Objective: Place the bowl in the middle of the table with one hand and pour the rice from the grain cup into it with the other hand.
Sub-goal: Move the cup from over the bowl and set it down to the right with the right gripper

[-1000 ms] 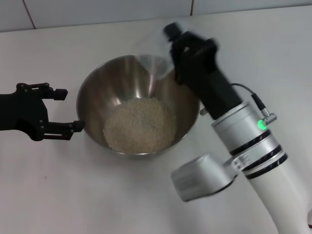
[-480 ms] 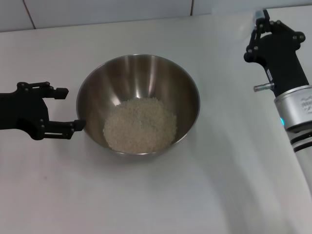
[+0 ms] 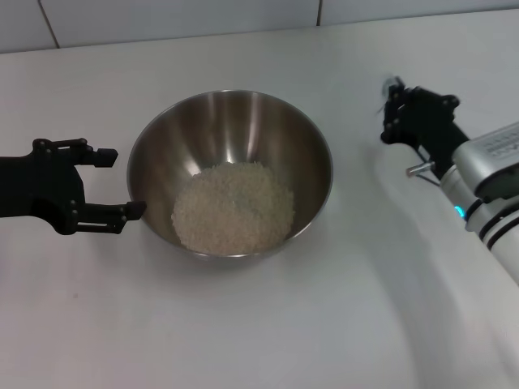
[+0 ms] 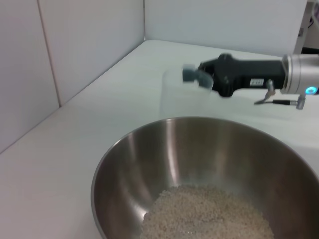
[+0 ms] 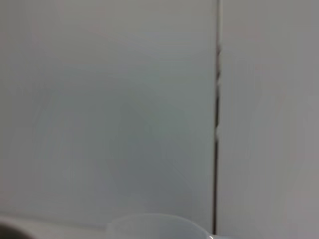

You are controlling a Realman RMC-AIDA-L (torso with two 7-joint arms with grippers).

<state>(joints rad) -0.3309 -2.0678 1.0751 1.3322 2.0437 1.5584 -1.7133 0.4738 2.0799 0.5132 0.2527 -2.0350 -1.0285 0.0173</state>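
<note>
Behind my workspace there's just a white tiled wall (image 3: 178,16), nothing fancy. From the head cam I get a strip of it along the far edge, with a couple of dark grout lines (image 3: 319,11) cutting through. The left wrist cam shows the wall (image 4: 75,45) turning a corner (image 4: 144,20) at the back. The right wrist cam mostly stares at a tile with one vertical seam (image 5: 217,99).

The steel bowl (image 3: 229,172) stands upright near the middle of the white counter (image 3: 243,324). A loose heap of pale rice (image 3: 233,207) covers its bottom. The clear grain cup (image 4: 180,94) is upright, well apart from the bowl.
</note>
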